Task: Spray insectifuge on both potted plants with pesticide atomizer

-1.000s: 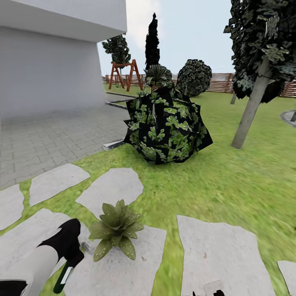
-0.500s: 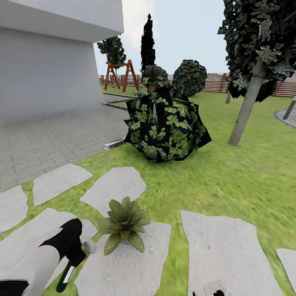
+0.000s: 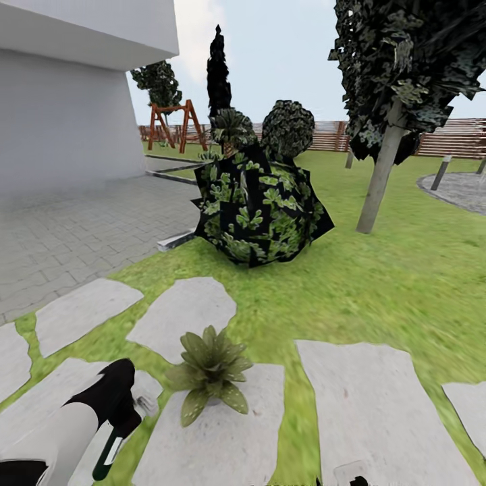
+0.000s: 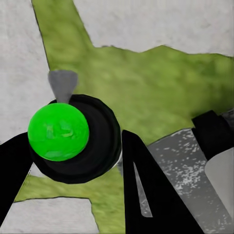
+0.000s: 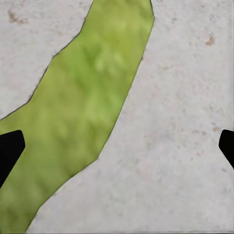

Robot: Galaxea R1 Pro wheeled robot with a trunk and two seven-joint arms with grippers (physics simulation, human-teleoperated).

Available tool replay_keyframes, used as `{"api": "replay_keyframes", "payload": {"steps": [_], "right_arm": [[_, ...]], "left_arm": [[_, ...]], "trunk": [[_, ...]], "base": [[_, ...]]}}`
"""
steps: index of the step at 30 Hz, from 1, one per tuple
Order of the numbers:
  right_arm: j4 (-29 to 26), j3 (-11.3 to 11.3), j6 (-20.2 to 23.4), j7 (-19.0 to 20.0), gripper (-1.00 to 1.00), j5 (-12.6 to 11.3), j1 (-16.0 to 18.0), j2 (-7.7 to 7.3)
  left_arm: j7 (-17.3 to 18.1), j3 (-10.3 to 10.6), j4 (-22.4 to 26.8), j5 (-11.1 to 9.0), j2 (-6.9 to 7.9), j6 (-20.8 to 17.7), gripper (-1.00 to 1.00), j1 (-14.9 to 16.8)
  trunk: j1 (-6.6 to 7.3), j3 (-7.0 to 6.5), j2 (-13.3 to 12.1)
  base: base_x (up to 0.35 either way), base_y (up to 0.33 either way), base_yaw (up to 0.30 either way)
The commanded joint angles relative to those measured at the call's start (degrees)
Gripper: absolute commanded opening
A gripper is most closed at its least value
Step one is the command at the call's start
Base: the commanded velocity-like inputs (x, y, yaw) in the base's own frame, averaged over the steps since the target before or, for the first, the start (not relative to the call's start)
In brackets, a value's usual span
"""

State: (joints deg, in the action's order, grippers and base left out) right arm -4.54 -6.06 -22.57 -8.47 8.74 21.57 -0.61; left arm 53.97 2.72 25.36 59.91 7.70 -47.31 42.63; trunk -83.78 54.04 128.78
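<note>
Outdoors, in the head view, the garden (image 3: 378,283) spreads as a green lawn crossed by pale stepping stones (image 3: 182,314). One potted plant (image 3: 210,373), a low rosette of pointed green leaves with pale specks on them, sits at the edge of a near stone, its pot barely showing. Just beside it, toward the robot's left, the left gripper (image 3: 120,424) hangs low over the stones on a black-and-white arm, holding the atomizer (image 3: 110,450), whose dark slim body with a pale mark points down. A small grey nozzle shape juts from the gripper toward the plant. Beyond stand a big dark bush (image 3: 260,209), a tree (image 3: 381,162), a grey wall (image 3: 64,135) with a paved yard, a wooden swing frame (image 3: 172,123) and a brown fence (image 3: 445,138). At the lower edge a sliver of the right gripper (image 3: 344,474) shows.

Next, in the left wrist view, two black fingers (image 4: 146,195) close on the atomizer (image 4: 78,139), seen end-on as a round dark body with a bright green disc, a grey tip poking past it. Grass and stone lie below.

Last, in the right wrist view, the right gripper (image 5: 117,146) stands wide, its black fingertips (image 5: 9,148) at opposite edges, with nothing between them, over pale stone and a strip of grass (image 5: 83,117).
</note>
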Motion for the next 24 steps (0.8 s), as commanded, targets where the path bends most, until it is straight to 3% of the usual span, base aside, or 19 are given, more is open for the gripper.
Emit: {"api": "replay_keyframes", "payload": {"steps": [1,8,13,20,24], "right_arm": [[0.07,-0.44,-0.02,-0.59,1.0,0.45,0.05,0.0],[0.06,-0.44,-0.02,-0.59,1.0,0.46,0.05,0.0],[0.07,-0.44,-0.02,-0.59,1.0,0.47,0.05,0.0],[0.06,-0.44,-0.03,-0.59,1.0,0.46,0.05,0.0],[0.06,-0.39,-0.02,-0.59,1.0,0.46,0.05,0.0]], "left_arm": [[0.52,0.28,0.13,0.26,0.05,-0.17,-1.0,0.0],[0.55,0.37,0.05,0.2,-0.33,0.02,-1.0,-0.05],[0.57,0.36,0.04,0.16,-0.72,0.03,-1.0,-0.09],[0.69,0.36,-0.04,-0.3,-1.6,0.05,-1.0,-0.09],[0.7,0.36,-0.04,-0.35,-1.71,-0.03,-1.0,-0.09]], "trunk": [[0.01,0.03,0.02],[0.01,0.0,0.02],[0.01,0.0,0.02],[0.01,0.0,0.02],[0.01,0.0,0.02]], "base": [[0.0,0.049,-0.229],[-0.014,0.001,-0.039],[-0.242,-0.076,-0.001],[-0.11,0.271,-0.014],[-0.006,0.333,-0.216]]}}
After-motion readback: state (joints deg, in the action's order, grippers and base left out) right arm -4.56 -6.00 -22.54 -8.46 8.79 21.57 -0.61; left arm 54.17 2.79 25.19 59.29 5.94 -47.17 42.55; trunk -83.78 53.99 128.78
